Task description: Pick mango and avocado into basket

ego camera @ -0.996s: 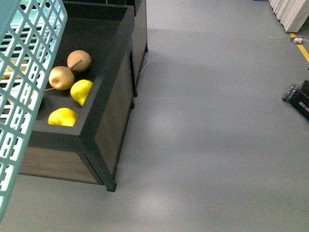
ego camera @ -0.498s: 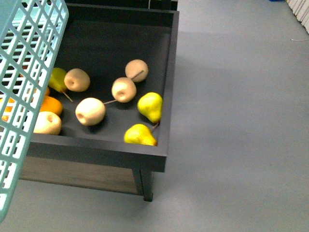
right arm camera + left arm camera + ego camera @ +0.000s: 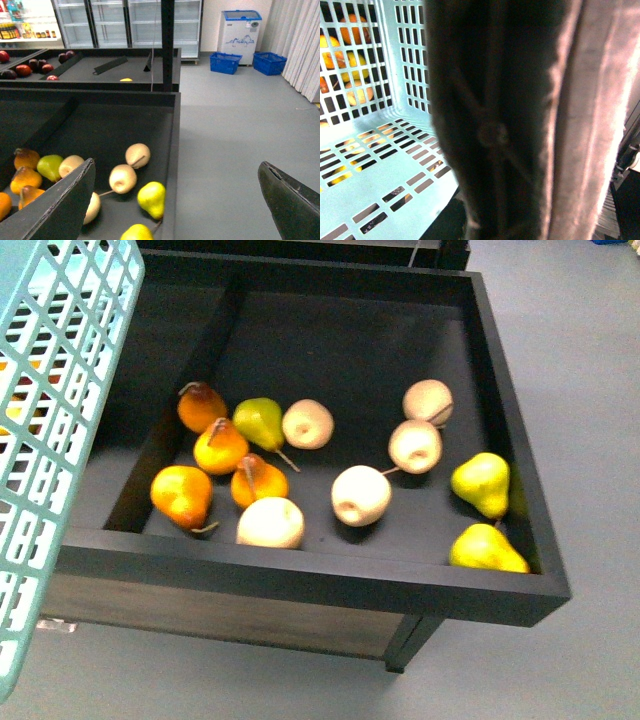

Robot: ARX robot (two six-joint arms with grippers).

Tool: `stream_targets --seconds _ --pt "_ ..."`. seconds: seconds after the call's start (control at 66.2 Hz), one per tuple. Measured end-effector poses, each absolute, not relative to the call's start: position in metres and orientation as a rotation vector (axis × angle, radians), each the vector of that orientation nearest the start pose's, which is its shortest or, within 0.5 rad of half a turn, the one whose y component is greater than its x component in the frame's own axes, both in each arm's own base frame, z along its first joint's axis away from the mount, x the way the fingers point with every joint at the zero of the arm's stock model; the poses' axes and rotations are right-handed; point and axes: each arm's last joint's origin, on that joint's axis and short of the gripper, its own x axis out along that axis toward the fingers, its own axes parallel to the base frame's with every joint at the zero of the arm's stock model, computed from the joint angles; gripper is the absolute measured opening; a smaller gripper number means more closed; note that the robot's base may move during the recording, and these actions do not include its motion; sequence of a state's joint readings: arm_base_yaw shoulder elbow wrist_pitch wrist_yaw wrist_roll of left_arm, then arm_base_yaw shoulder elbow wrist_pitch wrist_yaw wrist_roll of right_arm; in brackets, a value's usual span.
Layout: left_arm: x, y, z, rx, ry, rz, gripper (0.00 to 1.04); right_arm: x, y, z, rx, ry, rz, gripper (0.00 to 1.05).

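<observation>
The left wrist view is being blocked mostly by a dark brown ribbed handle (image 3: 490,130) lying close across the lens. The left gripper is not showing, so whether its jaws are apart or together cannot be told. Beside the handle, the pale aqua basket (image 3: 395,165) is showing its slotted floor and one wall, with blurred orange and yellow fruit visible through the slots.

In the front view the basket (image 3: 60,390) is being cut off by the picture's left edge and is hiding the left end of the black walled bench (image 3: 300,578). Neither arm is appearing there.

The right gripper (image 3: 176,170) is hovering over the bench (image 3: 100,96), its jaws standing wide apart and holding nothing.

Orange pears (image 3: 215,452) are clustering by the bench's left wall, pale round fruit (image 3: 360,495) are lying mid-floor, and yellow-green pears (image 3: 482,485) are sitting near the front right corner. Only the right wrist view is showing a farther bench (image 3: 100,62) carrying a small yellow item (image 3: 126,79), too small to identify. The mango and the avocado cannot be made out in any view.
</observation>
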State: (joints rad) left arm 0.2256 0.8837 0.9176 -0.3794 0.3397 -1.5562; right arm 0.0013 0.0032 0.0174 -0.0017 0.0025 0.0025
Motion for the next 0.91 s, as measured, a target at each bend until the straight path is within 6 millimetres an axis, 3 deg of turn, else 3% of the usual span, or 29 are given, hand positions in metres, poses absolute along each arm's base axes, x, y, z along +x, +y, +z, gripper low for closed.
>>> stream_targets --seconds 0.906 --pt "0.1822 0.0321 0.3438 -1.634 0.351 0.173 0.15 0.0968 0.0001 0.1691 0.002 -0.013 0.000 0.96"
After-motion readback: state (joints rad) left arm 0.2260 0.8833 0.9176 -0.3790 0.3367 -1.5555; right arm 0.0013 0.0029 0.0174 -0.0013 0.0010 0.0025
